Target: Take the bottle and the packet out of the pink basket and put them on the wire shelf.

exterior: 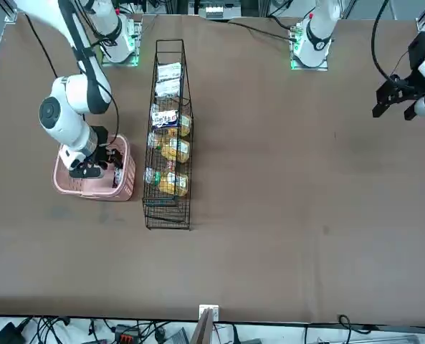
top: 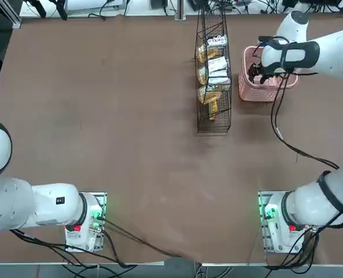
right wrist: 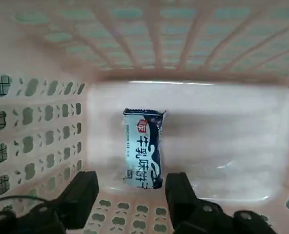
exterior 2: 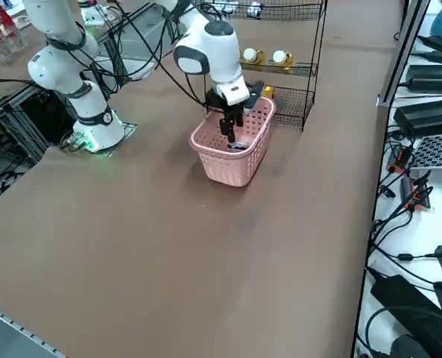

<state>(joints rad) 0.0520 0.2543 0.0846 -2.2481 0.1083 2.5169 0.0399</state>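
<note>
Wrist view shows the packet (right wrist: 144, 148) flat on the pink basket (right wrist: 42, 122) floor, between the right gripper (right wrist: 133, 200)'s spread, empty fingers.

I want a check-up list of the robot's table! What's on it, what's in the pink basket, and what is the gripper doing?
Surface: brown table, bare apart from the basket, the shelf and the arms' bases.
Job's things: pink basket stands beside the wire shelf. One white packet lies flat on the basket floor. No bottle seen in the basket; white-capped bottles already sit on the shelf.
Clutter: yellow-orange bottles and white packets fill the shelf tiers.
Gripper: right gripper open, lowered inside the basket over the packet, not touching it.
Cables: black cable hangs from the right arm onto the table; more run from the bases.
Surroundings: cables and equipment along the table edges.
</note>
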